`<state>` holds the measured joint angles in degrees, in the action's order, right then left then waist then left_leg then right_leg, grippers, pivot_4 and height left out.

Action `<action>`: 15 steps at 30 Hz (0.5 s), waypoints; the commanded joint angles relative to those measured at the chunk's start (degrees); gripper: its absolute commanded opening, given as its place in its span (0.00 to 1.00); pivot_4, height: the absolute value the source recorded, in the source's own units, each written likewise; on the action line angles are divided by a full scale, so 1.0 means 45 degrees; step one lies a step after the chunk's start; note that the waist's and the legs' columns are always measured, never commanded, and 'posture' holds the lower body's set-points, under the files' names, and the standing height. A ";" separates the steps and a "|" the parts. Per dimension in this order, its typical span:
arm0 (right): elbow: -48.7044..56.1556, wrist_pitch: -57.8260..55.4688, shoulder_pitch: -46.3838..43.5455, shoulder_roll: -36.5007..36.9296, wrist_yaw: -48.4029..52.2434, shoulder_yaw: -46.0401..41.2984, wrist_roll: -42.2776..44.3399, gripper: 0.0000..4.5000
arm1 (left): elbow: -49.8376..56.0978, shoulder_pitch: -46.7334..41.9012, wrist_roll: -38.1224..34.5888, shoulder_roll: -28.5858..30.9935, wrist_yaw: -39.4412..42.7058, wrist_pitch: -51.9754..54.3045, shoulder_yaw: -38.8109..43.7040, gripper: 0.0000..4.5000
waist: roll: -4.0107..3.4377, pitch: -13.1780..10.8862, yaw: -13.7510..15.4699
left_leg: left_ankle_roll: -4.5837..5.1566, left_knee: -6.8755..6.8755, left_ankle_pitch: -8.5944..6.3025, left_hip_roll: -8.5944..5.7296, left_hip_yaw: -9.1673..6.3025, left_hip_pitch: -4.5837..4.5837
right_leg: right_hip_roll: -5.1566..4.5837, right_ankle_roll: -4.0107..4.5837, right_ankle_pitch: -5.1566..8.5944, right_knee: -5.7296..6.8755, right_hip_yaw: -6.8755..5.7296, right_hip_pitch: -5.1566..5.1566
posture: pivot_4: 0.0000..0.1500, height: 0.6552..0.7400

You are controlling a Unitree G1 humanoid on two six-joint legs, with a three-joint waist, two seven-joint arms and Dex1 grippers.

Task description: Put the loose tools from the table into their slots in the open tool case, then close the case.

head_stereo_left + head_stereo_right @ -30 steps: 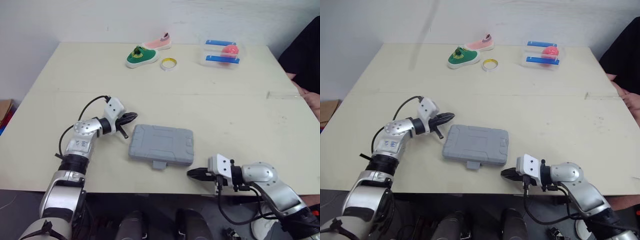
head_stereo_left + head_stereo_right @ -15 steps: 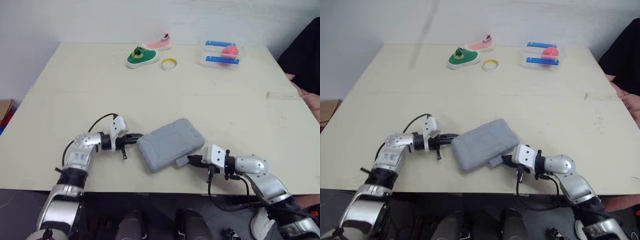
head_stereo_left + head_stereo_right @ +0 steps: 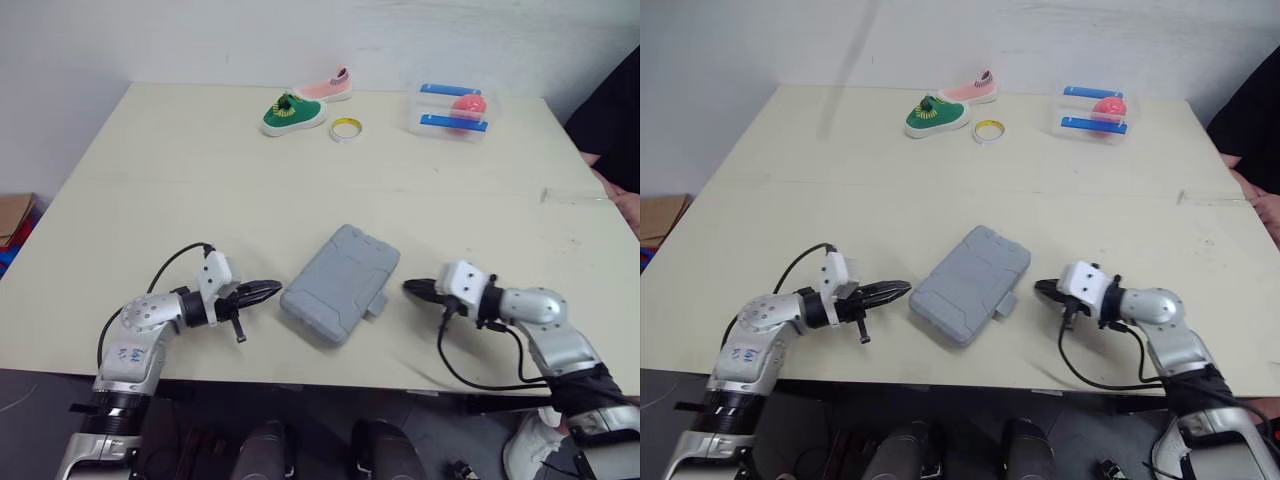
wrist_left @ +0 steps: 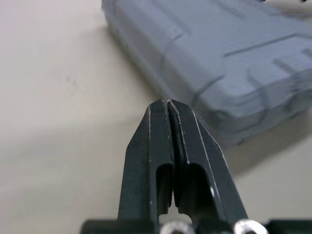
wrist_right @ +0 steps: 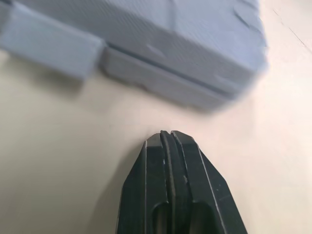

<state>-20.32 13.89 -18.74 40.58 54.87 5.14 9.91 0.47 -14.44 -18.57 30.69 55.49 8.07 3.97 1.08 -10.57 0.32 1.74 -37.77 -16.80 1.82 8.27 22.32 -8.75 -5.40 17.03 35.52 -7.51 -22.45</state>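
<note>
The ribbed grey plastic tool case [image 3: 340, 283] lies shut and skewed near the cream table's [image 3: 200, 190] front edge, the left gripper [image 3: 275, 288] just beside one corner, the right gripper [image 3: 408, 288] near its latch, both with fingers pressed together.

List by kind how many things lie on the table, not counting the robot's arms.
Shoes: 2, green shoe and pink shoe
Tool case: 1, grey, shut
Tape roll: 1
Clear box: 1
Pink ball in the box: 1
Total: 6
</note>
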 commanded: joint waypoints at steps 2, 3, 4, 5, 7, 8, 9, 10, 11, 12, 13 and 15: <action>0.0885 -0.0160 0.1126 0.0523 0.0406 -0.0723 0.0343 0.00 | 0.1658 -0.0493 -0.1450 0.0396 0.0240 0.0919 0.0529 0.01 | -0.0007 -0.0004 -0.0041 | -0.0002 0.0003 0.0001 0.0008 0.0001 0.0000 | 0.0008 0.0000 0.0000 0.0000 0.0000 0.0000 | 1.00 1.00; 0.1171 -0.0311 0.1292 0.0505 0.0468 -0.0757 0.0456 0.00 | 0.1861 -0.1010 -0.1357 0.0292 0.0357 0.1087 -0.0021 0.01 | -0.0007 -0.0004 -0.0067 | -0.0004 0.0005 0.0001 0.0011 0.0001 0.0001 | 0.0015 0.0000 0.0000 -0.0001 -0.0001 -0.0001 | 1.00 1.00; 0.1385 -0.0439 0.1413 0.0483 0.0519 -0.0792 0.0540 0.00 | 0.2006 -0.1383 -0.1291 0.0225 0.0430 0.1211 -0.0425 0.01 | -0.0008 -0.0005 -0.0043 | -0.0005 0.0006 0.0001 0.0013 0.0004 -0.0003 | 0.0020 0.0000 0.0000 0.0000 0.0002 0.0002 | 1.00 1.00; 0.1539 -0.0553 0.1493 0.0455 0.0559 -0.0836 0.0593 0.00 | 0.2083 -0.1619 -0.1234 0.0180 0.0471 0.1290 -0.0678 0.01 | -0.0008 -0.0005 -0.0035 | -0.0009 0.0005 0.0005 0.0011 0.0003 0.0003 | 0.0023 -0.0001 0.0000 0.0002 -0.0004 -0.0001 | 1.00 1.00; 0.2207 -0.0955 0.1724 0.0247 0.0572 -0.0918 0.0931 0.00 | 0.1592 -0.2820 -0.0861 -0.0482 0.0673 0.1390 -0.1810 0.01 | -0.0009 -0.0005 -0.0044 | -0.0004 0.0005 0.0009 0.0010 0.0011 0.0001 | 0.0034 -0.0002 -0.0001 0.0003 0.0000 0.0000 | 1.00 1.00; 0.2622 -0.1111 0.1884 0.0106 0.0584 -0.0888 0.1087 0.00 | 0.1019 -0.3515 -0.0367 -0.0778 0.0980 0.1109 -0.2543 0.01 | -0.0008 -0.0005 -0.0046 | 0.0014 0.0005 0.0020 0.0008 0.0007 0.0002 | 0.0038 -0.0003 -0.0001 0.0002 -0.0003 0.0000 | 1.00 1.00; 0.2917 -0.1070 0.2019 -0.0019 0.0500 -0.0816 0.1027 0.00 | 0.0303 -0.4209 0.0367 -0.0970 0.1249 0.0583 -0.3277 0.01 | -0.0008 -0.0005 -0.0018 | 0.0036 0.0006 0.0033 0.0011 0.0015 0.0004 | 0.0046 -0.0003 -0.0001 0.0002 -0.0004 -0.0002 | 1.00 1.00; 0.3157 -0.1171 0.2143 -0.0098 0.0534 -0.0701 0.0998 0.00 | -0.0350 -0.4758 0.0834 -0.1208 0.1264 0.0395 -0.3704 0.01 | -0.0008 -0.0005 -0.0008 | 0.0036 0.0005 0.0035 0.0008 0.0013 0.0006 | 0.0070 -0.0002 -0.0001 0.0002 -0.0015 -0.0004 | 1.00 1.00; 0.3326 -0.1143 0.2237 -0.0164 0.0550 -0.0584 0.0891 0.00 | -0.0956 -0.5211 0.1173 -0.1513 0.1182 0.0184 -0.4002 0.01 | -0.0009 -0.0005 -0.0006 | 0.0033 0.0005 0.0037 0.0007 0.0017 0.0007 | 0.0079 -0.0002 -0.0001 0.0000 -0.0027 -0.0005 | 1.00 1.00; 0.3459 -0.1185 0.2303 -0.0236 0.0531 -0.0500 0.0790 0.00 | -0.1452 -0.5538 0.1380 -0.1813 0.1003 0.0071 -0.4175 0.01 | -0.0014 -0.0008 -0.0039 | 0.0034 0.0006 0.0037 0.0003 0.0029 0.0005 | 0.0096 -0.0003 -0.0001 0.0005 -0.0034 -0.0014 | 1.00 1.00; 0.3605 -0.1276 0.2353 -0.0326 0.0512 -0.0430 0.0751 0.00 | -0.1901 -0.5791 0.1622 -0.2051 0.0836 -0.0016 -0.4359 0.01 | -0.0018 -0.0010 -0.0086 | 0.0036 0.0006 0.0037 0.0000 0.0043 0.0002 | 0.0101 -0.0003 -0.0001 0.0006 -0.0040 -0.0019 | 1.00 1.00; 0.3889 -0.1349 0.2394 -0.0539 0.0327 -0.0268 0.0633 0.00 | -0.2724 -0.6070 0.2115 -0.2431 0.0608 -0.0239 -0.4693 0.01 | -0.0017 -0.0011 -0.0152 | 0.0042 0.0007 0.0035 0.0009 0.0054 -0.0001 | 0.0095 -0.0005 -0.0002 0.0003 -0.0047 -0.0022 | 1.00 1.00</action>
<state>-5.66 8.37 -8.25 39.18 56.88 3.45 12.98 -8.46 -40.64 -11.72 20.82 59.47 8.68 -15.69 1.00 -10.62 -0.37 1.93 -37.73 -16.64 1.88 8.51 22.32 -8.32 -5.43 17.02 35.52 -7.73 -22.56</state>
